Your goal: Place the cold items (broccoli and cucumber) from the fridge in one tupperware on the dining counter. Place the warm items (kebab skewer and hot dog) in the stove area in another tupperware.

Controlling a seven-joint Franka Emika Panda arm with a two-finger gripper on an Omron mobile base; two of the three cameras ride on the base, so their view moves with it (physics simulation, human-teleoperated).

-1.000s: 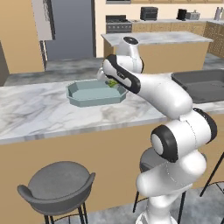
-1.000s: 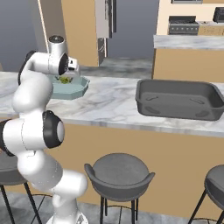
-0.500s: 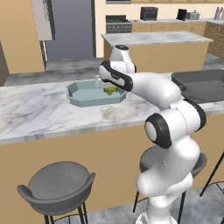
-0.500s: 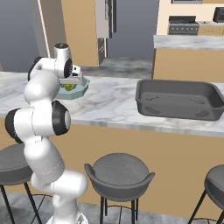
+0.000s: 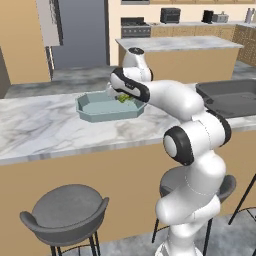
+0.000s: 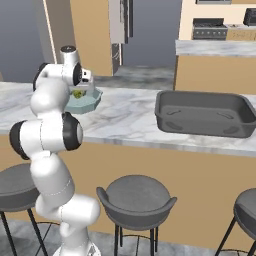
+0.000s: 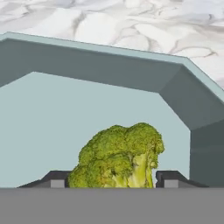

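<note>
Broccoli (image 7: pixel 117 156) between my claw (image 7: pixel 112 178) fingertips, inside pale tupperware (image 5: pixel 97 106) on marble counter (image 5: pixel 35 127); whether claw pinches or stands spread beside it, cannot tell.

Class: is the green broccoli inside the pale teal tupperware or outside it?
Inside: the green broccoli sits over the pale teal tupperware floor, walls surrounding it.

marble dining counter (image 5: pixel 45 130) with tan wood front, grey round stools (image 5: pixel 65 212) below, second marble island (image 5: pixel 175 44) behind, tan cabinets, grey fridge (image 5: pixel 80 35), black stove (image 6: pixel 207 28), grey floor
</note>
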